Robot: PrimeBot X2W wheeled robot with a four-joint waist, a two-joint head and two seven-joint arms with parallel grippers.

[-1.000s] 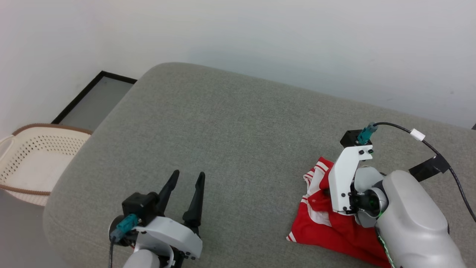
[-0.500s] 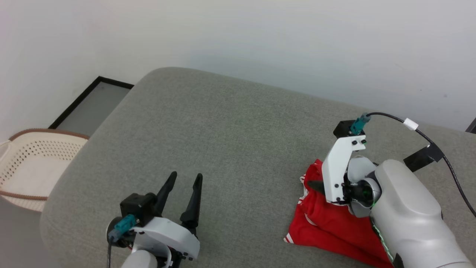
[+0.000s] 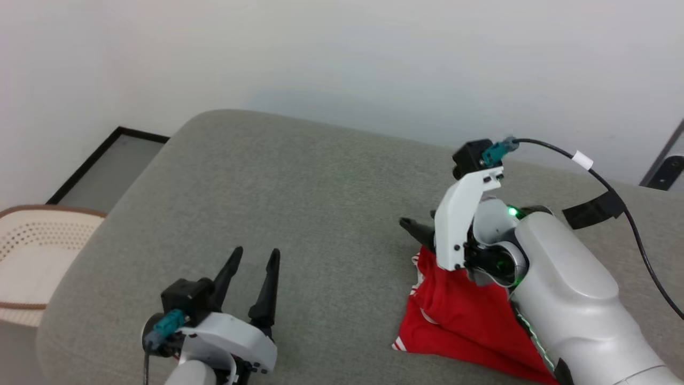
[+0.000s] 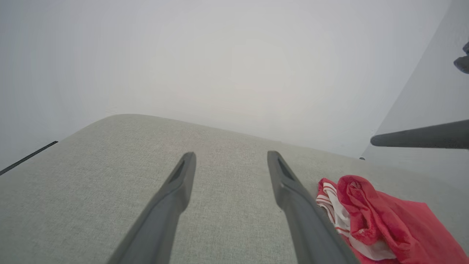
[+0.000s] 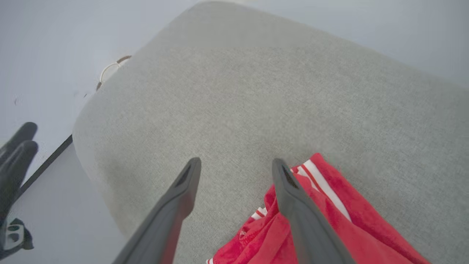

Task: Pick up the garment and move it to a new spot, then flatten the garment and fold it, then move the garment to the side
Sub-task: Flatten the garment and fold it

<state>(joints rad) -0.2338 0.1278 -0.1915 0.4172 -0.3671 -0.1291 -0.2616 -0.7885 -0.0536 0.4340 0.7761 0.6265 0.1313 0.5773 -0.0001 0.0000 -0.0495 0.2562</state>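
The garment (image 3: pixel 454 315) is a red T-shirt with white striped trim, lying folded over in a rough bundle on the right part of the grey cushion (image 3: pixel 320 187). My right gripper (image 3: pixel 419 225) hovers well above the garment's far left end, open, with nothing between its fingers. In the right wrist view the garment (image 5: pixel 329 227) lies under and right of the right gripper (image 5: pixel 237 163). Well above the cushion's near left part my left gripper (image 3: pixel 255 254) stands open and empty. From the left wrist, the garment (image 4: pixel 384 216) lies to the right of the left gripper (image 4: pixel 231 157).
A cream perforated basket (image 3: pixel 32 251) stands on the floor left of the cushion. Behind it a black-framed grey panel (image 3: pixel 101 171) lies on the floor. A pale wall runs behind the cushion, whose rounded left edge drops off near the basket.
My right gripper has opened, let go of the garment and risen up and to the left. The garment has been folded over at its far end. The head view has shifted.
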